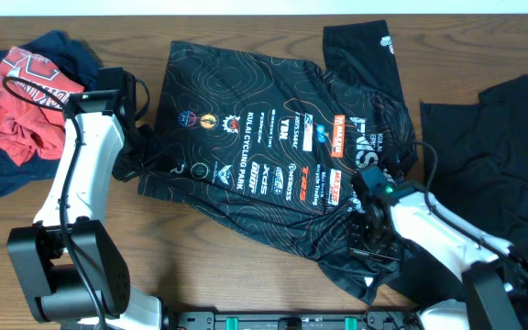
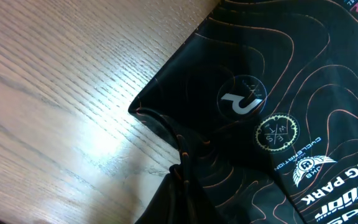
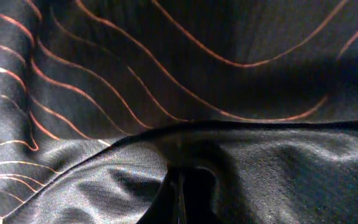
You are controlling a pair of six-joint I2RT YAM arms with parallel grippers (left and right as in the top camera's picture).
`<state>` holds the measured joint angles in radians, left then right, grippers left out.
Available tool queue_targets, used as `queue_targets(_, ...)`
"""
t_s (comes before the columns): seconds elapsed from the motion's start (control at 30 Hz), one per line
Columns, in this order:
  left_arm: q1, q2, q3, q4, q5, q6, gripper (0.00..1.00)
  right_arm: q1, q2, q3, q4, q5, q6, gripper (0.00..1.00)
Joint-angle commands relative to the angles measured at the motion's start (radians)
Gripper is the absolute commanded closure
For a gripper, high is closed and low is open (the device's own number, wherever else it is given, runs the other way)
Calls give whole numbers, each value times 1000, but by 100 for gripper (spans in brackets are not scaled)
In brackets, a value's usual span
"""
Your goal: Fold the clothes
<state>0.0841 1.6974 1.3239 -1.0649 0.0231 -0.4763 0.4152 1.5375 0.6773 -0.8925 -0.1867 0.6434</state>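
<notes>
black jersey (image 1: 264, 128) spread at centre; left gripper (image 1: 141, 151) clamped tight on its 9 o'clock edge; right gripper (image 1: 367, 243) pinched closed on the 5 o'clock hem. red garment (image 1: 12, 115) heaped at 10 o'clock.

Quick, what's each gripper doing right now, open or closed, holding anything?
Left gripper: shut, pinching the black jersey.
Right gripper: shut, pinching the same black jersey.

The jersey (image 1: 246, 101) bears white lettering, "KULAI CYCLING PARK", at the centre of the overhead frame; the sponsor logos around it are too small to read. At the left wrist view's lower right, "CYCLERATION" and "NG PARK" show. The red garment's (image 1: 12, 110) white print is illegible.
</notes>
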Motion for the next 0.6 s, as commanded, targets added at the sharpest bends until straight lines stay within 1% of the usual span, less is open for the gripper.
queue_targets(0.0, 5, -10, -1, -2, -7, -19, 94, -7, 122, -41, 50, -41, 18, 99)
queue_targets(0.13, 5, -10, -1, -3, -7, -19, 94, -22, 184, -19, 93, -57, 18, 99)
queue_targets(0.33, 5, -10, -1, -3, -7, -19, 94, -94, 202, 63, 89, -35, -11, 99)
queue_targets(0.57, 5, -10, -1, -3, -7, -19, 94, -197, 202, 169, 51, 126, -50, 99)
